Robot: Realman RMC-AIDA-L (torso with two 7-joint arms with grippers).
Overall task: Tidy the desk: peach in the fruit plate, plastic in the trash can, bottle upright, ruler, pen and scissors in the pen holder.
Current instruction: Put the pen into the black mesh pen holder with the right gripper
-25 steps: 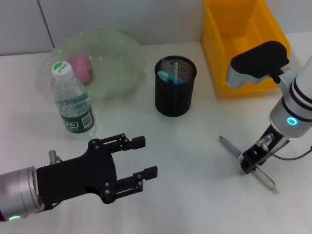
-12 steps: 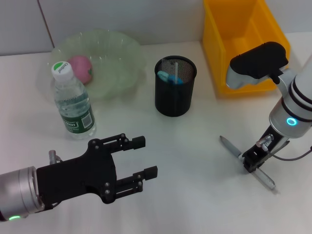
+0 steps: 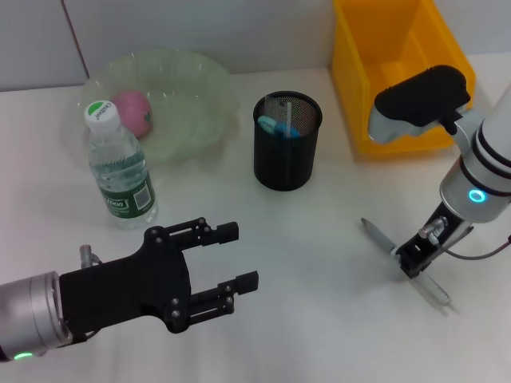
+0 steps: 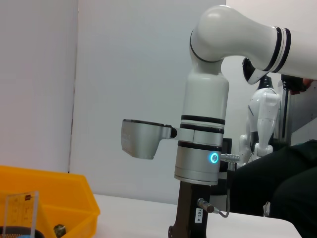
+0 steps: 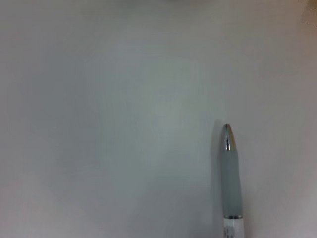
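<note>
Some legible text on the water bottle and the right tool.

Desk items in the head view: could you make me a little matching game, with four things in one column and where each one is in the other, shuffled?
Things:
1. pink peach
2. clear plastic water bottle with green cap
3. grey pen
4. black mesh pen holder

Places:
A. lying flat on the white desk under the right tool
B. standing between the bowl and the yellow bin
C. inside the translucent green bowl
D. upright in front of the bowl, beyond the left tool

Pairs: 1-C, 2-D, 3-A, 4-B
</note>
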